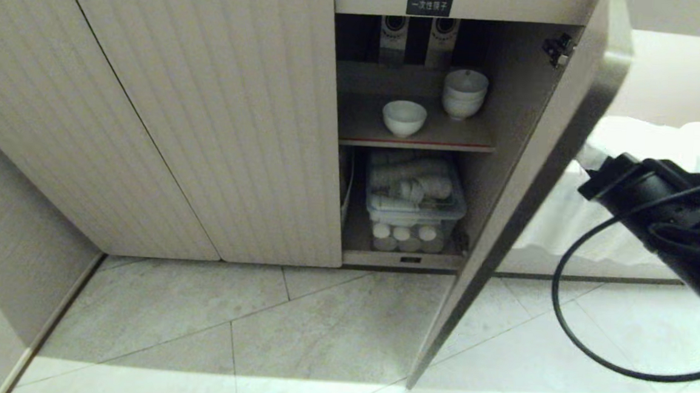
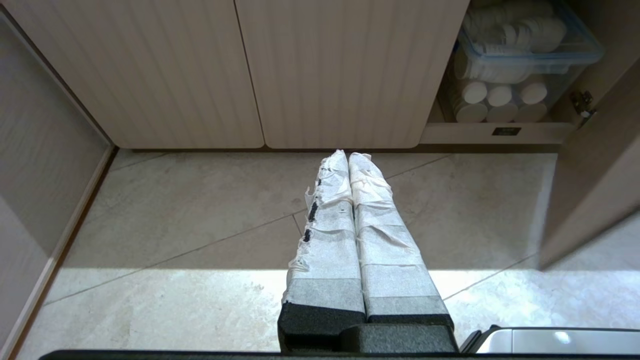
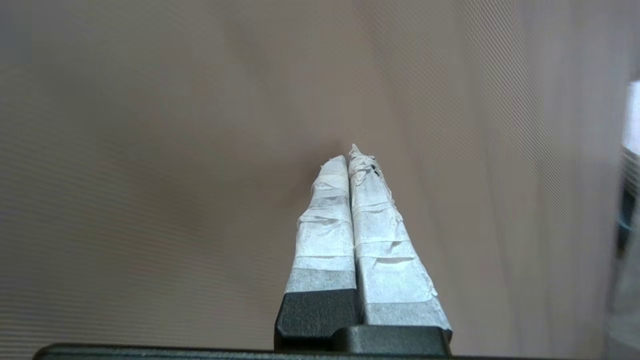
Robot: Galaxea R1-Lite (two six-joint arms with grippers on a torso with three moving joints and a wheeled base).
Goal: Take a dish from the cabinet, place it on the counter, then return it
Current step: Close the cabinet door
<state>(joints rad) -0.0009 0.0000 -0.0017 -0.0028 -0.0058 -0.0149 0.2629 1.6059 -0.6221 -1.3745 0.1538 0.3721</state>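
Left gripper (image 2: pixel 348 156), jaws together, above floor (image 2: pixel 190 215)

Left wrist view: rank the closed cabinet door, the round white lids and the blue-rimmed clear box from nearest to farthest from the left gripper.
From the left gripper, shut above the floor tiles:
1. Closed cabinet door, straight ahead.
2. Round white lids, low in the open compartment, off to one side.
3. Blue-rimmed clear box, stacked above them, deeper in.

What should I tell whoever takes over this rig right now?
Left gripper: shut, empty, parked above the floor before the cabinet.
Right gripper: shut, empty, facing a plain beige surface.
Cabinet door is open; single white bowl and stacked bowls sit on the upper shelf.
Done: door opened.
Left: push the cabinet door shut.
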